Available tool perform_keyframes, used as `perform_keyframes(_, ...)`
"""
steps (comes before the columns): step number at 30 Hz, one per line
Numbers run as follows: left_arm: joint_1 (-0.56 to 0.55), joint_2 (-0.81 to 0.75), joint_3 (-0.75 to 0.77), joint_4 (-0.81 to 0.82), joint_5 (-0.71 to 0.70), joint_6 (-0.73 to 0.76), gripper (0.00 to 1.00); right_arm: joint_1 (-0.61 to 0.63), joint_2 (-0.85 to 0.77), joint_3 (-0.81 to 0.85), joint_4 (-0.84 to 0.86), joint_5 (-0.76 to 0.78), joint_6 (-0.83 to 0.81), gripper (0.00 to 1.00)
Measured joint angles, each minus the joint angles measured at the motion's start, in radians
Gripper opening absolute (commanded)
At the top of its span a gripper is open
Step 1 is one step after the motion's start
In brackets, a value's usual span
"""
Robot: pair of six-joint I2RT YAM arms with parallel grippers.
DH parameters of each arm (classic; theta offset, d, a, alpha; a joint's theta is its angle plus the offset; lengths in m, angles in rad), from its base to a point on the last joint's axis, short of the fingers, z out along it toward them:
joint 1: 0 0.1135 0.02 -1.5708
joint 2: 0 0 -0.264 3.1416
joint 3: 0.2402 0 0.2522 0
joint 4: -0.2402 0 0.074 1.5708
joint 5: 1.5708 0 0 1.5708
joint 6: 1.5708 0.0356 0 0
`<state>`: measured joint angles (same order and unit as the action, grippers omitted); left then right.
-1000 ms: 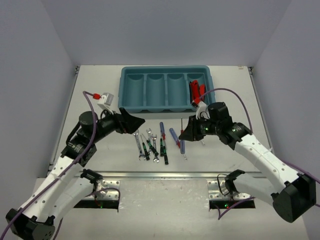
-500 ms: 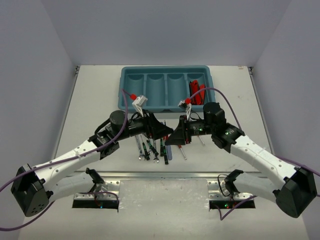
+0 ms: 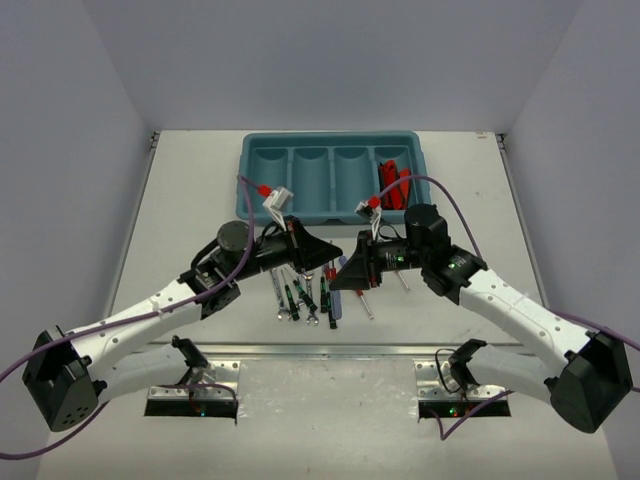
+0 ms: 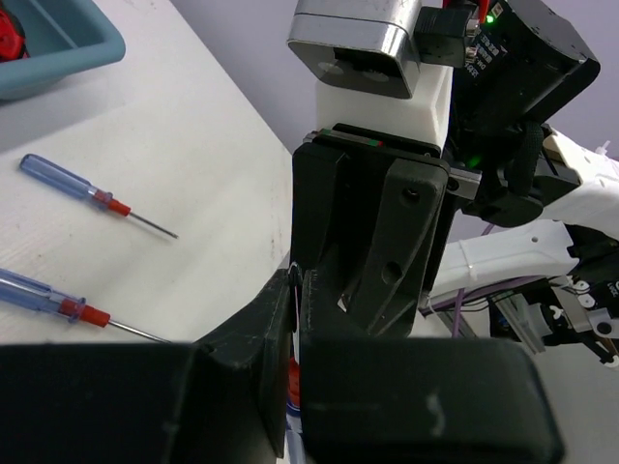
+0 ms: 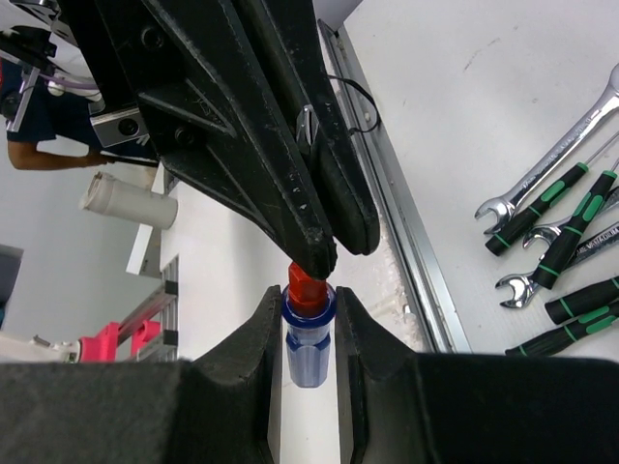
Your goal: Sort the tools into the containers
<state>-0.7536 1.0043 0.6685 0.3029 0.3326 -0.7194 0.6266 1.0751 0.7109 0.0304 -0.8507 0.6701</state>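
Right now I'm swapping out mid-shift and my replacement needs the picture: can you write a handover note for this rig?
Grippers: jaws of the right gripper are shut on the handle of the blue-handled screwdriver. The left gripper is shut at its red collar end, apparently on the shaft.
Done: red utility knives in the rightmost compartment of the tray.
To do: wrenches, green-black drivers and three more blue screwdrivers lie on the table. The other compartments look empty.

A robotics lab cell: plain grey walls (image 3: pixel 330 60) box in a white table (image 3: pixel 195 185) with metal rail (image 3: pixel 330 352).
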Motion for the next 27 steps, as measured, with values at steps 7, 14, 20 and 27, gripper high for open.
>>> perform_keyframes(7,0.0,0.063,0.095,-0.118,-0.078,0.036,0.0,0.003,-0.041,0.009,-0.135,0.14,-0.054,0.99)
perform_keyframes(14,0.001,0.219,0.362,-0.316,-0.272,0.141,0.0,0.005,-0.214,0.08,-0.498,0.613,-0.132,0.99)
perform_keyframes(20,0.076,0.568,0.718,-0.403,-0.398,0.234,0.0,0.0,-0.282,0.109,-0.65,0.976,-0.157,0.99)
perform_keyframes(27,0.181,1.067,1.266,-0.496,-0.446,0.336,0.0,-0.002,-0.297,0.022,-0.72,1.105,-0.193,0.99)
